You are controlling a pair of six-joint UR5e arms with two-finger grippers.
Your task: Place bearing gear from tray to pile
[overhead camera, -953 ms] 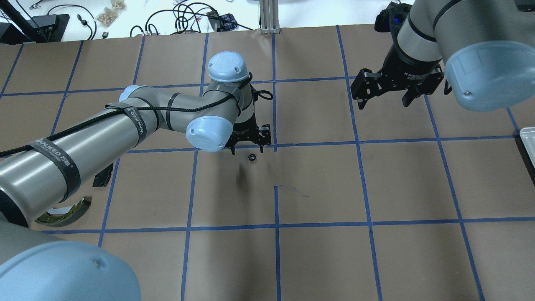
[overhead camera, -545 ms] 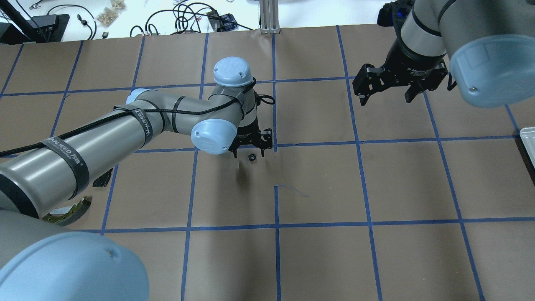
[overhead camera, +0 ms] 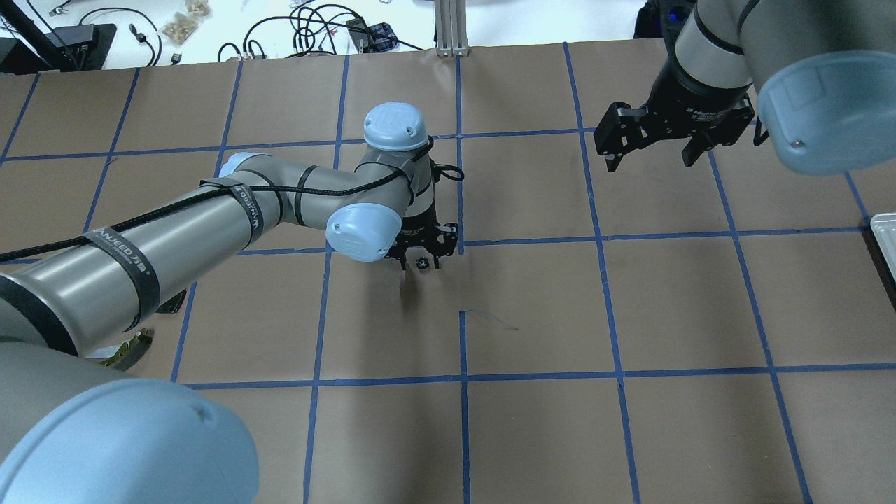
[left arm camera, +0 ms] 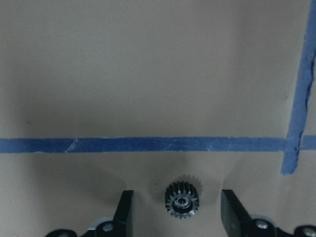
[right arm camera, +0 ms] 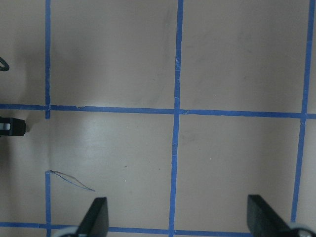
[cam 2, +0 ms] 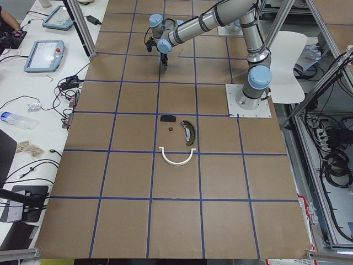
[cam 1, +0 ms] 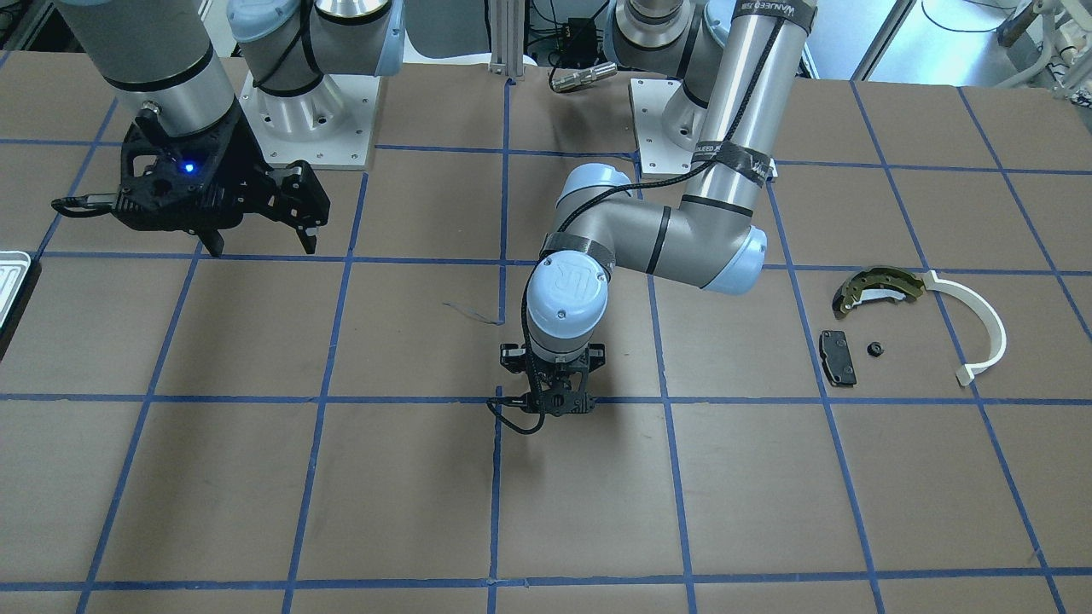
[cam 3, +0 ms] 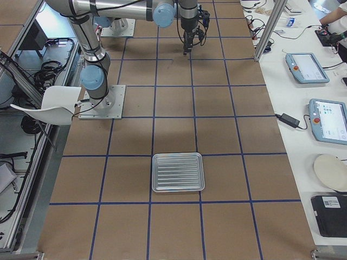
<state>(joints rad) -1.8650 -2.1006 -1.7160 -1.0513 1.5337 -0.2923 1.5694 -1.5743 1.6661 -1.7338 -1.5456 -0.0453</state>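
The bearing gear [left arm camera: 181,201], a tiny black toothed wheel, lies on the brown paper near the table's middle [overhead camera: 423,262]. My left gripper [left arm camera: 178,215] is open and low over it, one finger [left arm camera: 125,213] on each side and neither touching. In the front-facing view the left wrist [cam 1: 553,394] hides this gear. My right gripper [overhead camera: 651,159] hangs open and empty over the far right of the table. The tray [cam 3: 178,172] holds nothing. The pile has an olive-gold brake shoe [cam 1: 879,286], a white arc [cam 1: 983,328], a black pad [cam 1: 838,356] and a small black gear [cam 1: 874,349].
Blue tape lines [overhead camera: 462,241] split the brown paper into squares. Cables and small items [overhead camera: 308,31] lie past the table's far edge. Tablets and a white plate [cam 3: 331,173] sit on a side bench.
My left gripper has come down and forward, so its open fingers now straddle the gear. The right gripper has barely moved.
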